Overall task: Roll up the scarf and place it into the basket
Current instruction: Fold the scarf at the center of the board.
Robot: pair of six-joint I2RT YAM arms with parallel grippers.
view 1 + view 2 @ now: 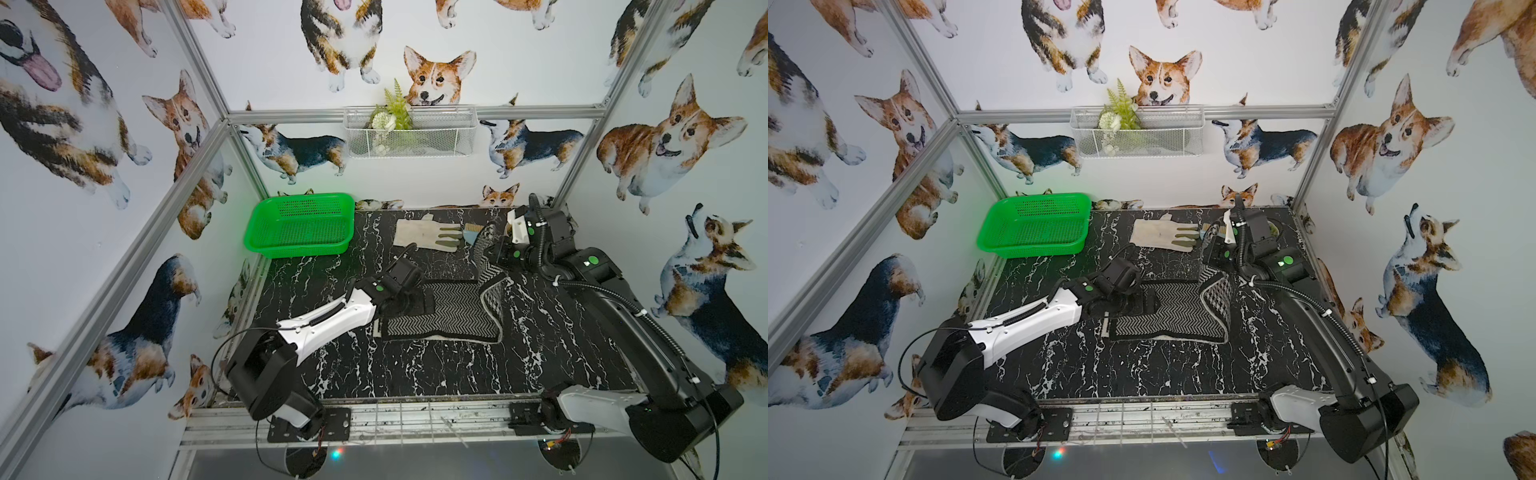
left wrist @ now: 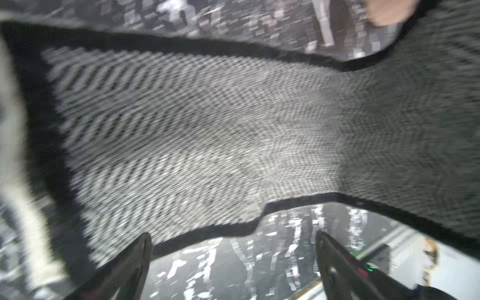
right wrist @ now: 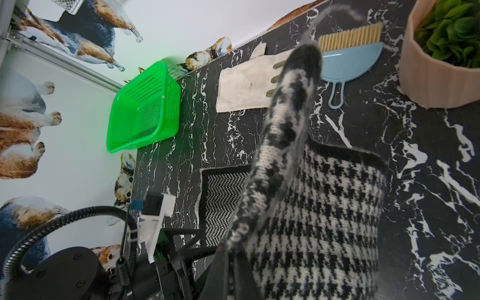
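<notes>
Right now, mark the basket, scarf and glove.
basket (image 1: 307, 230): in a top view, bare mesh floor.
scarf (image 1: 449, 311): in a top view, flat zigzag face.
glove (image 1: 415, 233): in a top view, palm.

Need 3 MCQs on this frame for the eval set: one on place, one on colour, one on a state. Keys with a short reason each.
1. Where on the table does the basket stand?
A. Far left corner
B. Near right corner
C. Middle of the near edge

2. What colour is the dustpan beside the glove?
A. Red
B. Light blue
C. Yellow

3. What state is the right end effector in?
A. Open over the basket
B. Shut on the scarf, one end held raised
C. Shut on the glove

Key:
1 A: both top views show it in the far left corner.
2 B: the right wrist view shows pale blue plastic.
3 B: the houndstooth end rises off the table into the closed end effector.
</notes>
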